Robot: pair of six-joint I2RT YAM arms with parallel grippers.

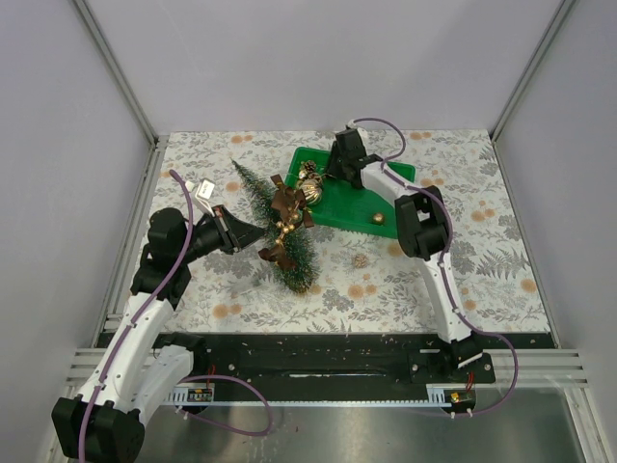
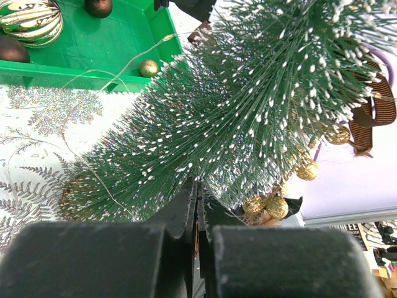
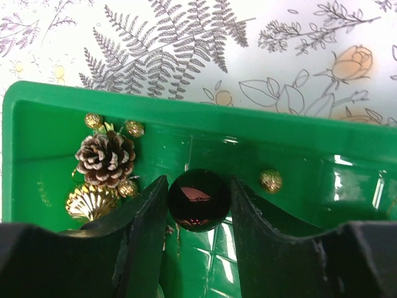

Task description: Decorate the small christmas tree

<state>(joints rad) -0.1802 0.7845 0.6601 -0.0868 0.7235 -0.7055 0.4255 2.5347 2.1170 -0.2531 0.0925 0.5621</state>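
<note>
The small christmas tree lies tilted on the floral cloth, tip toward the back left. It carries a brown ribbon bow and a string of gold beads. My left gripper is shut on the tree from its left side. In the left wrist view the jaws are pressed together under the frosted bristles. My right gripper is down in the green tray. In the right wrist view the gripper is closed around a dark glossy ball.
The tray also holds a frosted pinecone, a gold shell ornament and a gold bead. A gold ribbed ball lies in it too. A small ornament sits on the cloth in front of the tray. Metal frame rails border the table.
</note>
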